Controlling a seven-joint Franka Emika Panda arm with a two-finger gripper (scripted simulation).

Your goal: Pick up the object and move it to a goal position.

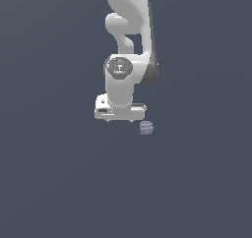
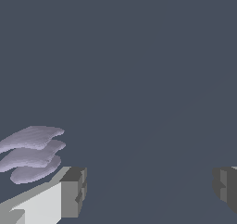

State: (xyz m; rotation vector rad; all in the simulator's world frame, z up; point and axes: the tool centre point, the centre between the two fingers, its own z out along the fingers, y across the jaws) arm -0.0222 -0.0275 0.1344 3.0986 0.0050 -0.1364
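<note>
Mostly, the arm (image 1: 129, 40) fills the upper middle of the exterior view, and its top is cut off by the picture's edge. The gripper (image 1: 120, 120) hangs at its low end, seen from the side, so its fingers are almost hidden under the white body; only two tiny stubs show below it. The small lavender lump (image 1: 146, 128) sits just beside the gripper, toward the exterior view's right and a little lower, apart from the fingers.

In the wrist view the gripper (image 2: 148, 190) is spread wide, with nothing between its dark pads (image 2: 74, 192). One finger shows well, the other is cut off by the picture's edge. The lump (image 2: 31, 153) lies outside the gap, just beyond the well-seen finger, and part of it is also cut off. It looks like three flat ridged layers, one upon the other.

The desk (image 1: 59, 183) is one plain dark grey-blue surface, and its borders cannot be made out. On the round cap (image 1: 118, 66) of the arm there are small marks, too small to read.
</note>
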